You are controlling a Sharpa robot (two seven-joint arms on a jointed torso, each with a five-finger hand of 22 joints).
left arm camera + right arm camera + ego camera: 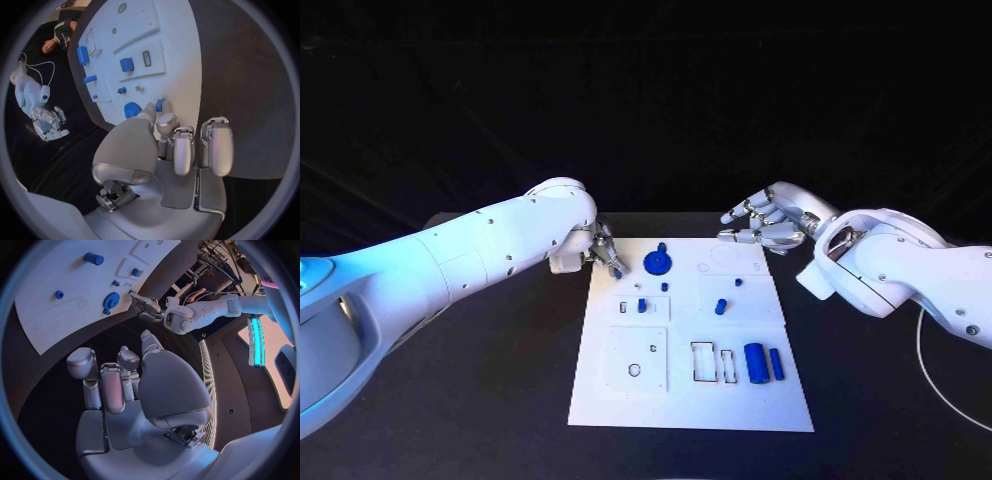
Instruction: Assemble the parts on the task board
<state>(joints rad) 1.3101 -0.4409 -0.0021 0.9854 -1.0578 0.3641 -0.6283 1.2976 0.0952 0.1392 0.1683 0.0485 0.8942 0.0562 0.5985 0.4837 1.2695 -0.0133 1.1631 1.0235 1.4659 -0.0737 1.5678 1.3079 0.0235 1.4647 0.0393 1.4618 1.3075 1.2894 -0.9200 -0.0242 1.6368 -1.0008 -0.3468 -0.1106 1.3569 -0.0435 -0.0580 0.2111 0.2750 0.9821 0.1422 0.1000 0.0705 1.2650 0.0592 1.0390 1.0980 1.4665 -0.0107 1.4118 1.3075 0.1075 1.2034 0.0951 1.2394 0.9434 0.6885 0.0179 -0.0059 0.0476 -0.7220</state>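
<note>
The white task board (747,400) lies in the middle of the black table. At its far left corner my left hand (600,250) is closing thumb and a finger around a small blue part (160,105), just above the board's edge. A blue gear (658,262) stands on the board right beside that hand, and it appears again in the left wrist view (131,109). My right hand (764,225) hovers past the board's far right corner, fingers apart and empty. Two blue cylinders (756,362) lie side by side near the board's right edge.
Small blue parts sit on the board: a peg (721,306), a block (642,306) and a tiny stud (666,286). Cut-out slots (704,362) and a raised plate (638,356) mark the near half. A white cable (935,370) curves over the table at the right.
</note>
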